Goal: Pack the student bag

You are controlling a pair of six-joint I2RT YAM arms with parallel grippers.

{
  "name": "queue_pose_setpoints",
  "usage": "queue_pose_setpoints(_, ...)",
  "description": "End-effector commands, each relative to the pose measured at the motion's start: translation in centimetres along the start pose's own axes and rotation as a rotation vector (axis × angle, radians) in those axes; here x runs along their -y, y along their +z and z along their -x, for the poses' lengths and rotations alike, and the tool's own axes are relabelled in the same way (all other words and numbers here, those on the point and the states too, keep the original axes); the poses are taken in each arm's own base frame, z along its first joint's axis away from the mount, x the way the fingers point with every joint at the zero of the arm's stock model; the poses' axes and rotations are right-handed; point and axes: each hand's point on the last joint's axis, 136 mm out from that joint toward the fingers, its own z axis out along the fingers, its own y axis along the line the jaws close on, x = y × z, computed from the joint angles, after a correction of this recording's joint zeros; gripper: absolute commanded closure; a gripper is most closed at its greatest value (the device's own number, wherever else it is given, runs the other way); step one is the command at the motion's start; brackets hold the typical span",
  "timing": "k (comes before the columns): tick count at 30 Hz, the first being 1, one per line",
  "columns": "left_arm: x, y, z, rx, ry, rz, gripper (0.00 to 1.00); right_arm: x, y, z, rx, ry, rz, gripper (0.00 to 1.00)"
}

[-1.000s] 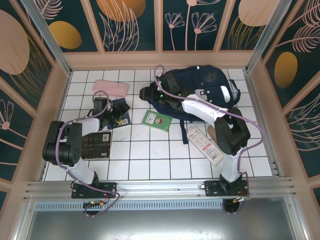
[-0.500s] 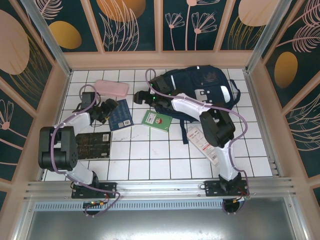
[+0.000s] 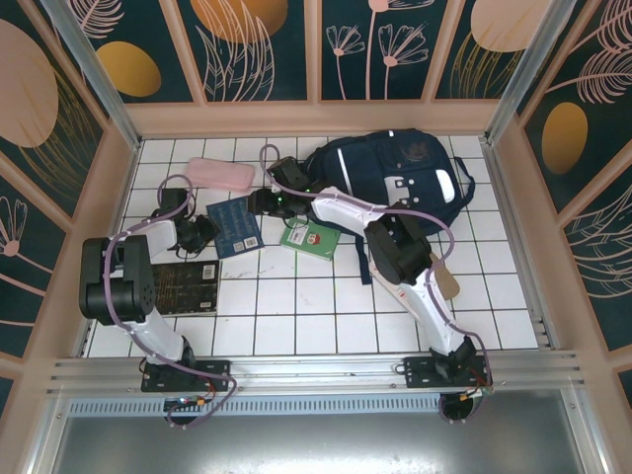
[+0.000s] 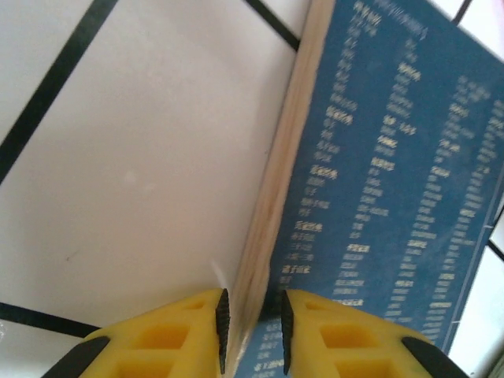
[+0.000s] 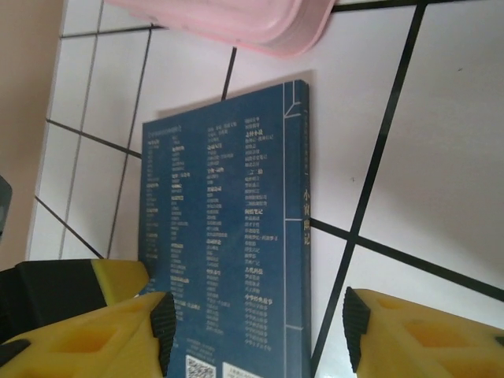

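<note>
my left pincer [image 4: 253, 327] is nipped down on the page edge of the thin blue book [image 4: 394, 197], yellow jaws nearly together with the edge between them. my right pincer [image 5: 260, 331] hangs over the same book's other end, jaws wide and holding nothing (the gap is broader than the book). just beside the book's far end lies the pale pink plastic pencil case [image 5: 228, 20].

further out, a green notebook [image 3: 309, 235] and a dark book [image 3: 188, 286] lie flat on the white tiled table [image 3: 296, 316]. the large dark navy fabric student bag [image 3: 395, 173] lies at the far right of the table, well apart from the blue book.

i judge the packing barely begun: every item i can see lies outside the bag, and i cannot tell whether its zip is open.

a second ago my right pincer was at the bag's left side. it has swung left to the book and narrowed. my left pincer has closed from wide. the blue book has barely shifted.
</note>
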Motion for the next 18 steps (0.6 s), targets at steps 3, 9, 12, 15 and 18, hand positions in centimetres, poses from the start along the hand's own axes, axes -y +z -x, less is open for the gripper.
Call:
queue_pose_setpoints(3,-2.2,1.7,-1.9,-0.069,-0.027,0.054,0.74,0.6,2.3,-2.0,-0.068,0.008,-0.031,0.44)
queue_pose_setpoints(9,-2.7,2.3,-3.1,-0.097,-0.066,0.035,0.81,1.3,4.4,-4.7,-0.143,0.015,-0.048,0.49)
queue_pose_setpoints(12,-2.8,2.4,-3.6,-0.107,-0.077,0.022,0.82,0.1,5.1,-6.0,-0.185,0.005,-0.006,0.53)
queue_pose_setpoints(15,-2.7,2.5,-4.0,-0.115,-0.087,0.006,0.82,-2.5,5.4,-7.2,-0.221,-0.020,0.101,0.55)
queue_pose_setpoints(18,-2.5,2.5,-4.2,-0.119,-0.088,-0.006,0.83,-5.7,4.8,-7.5,-0.256,-0.046,0.242,0.60)
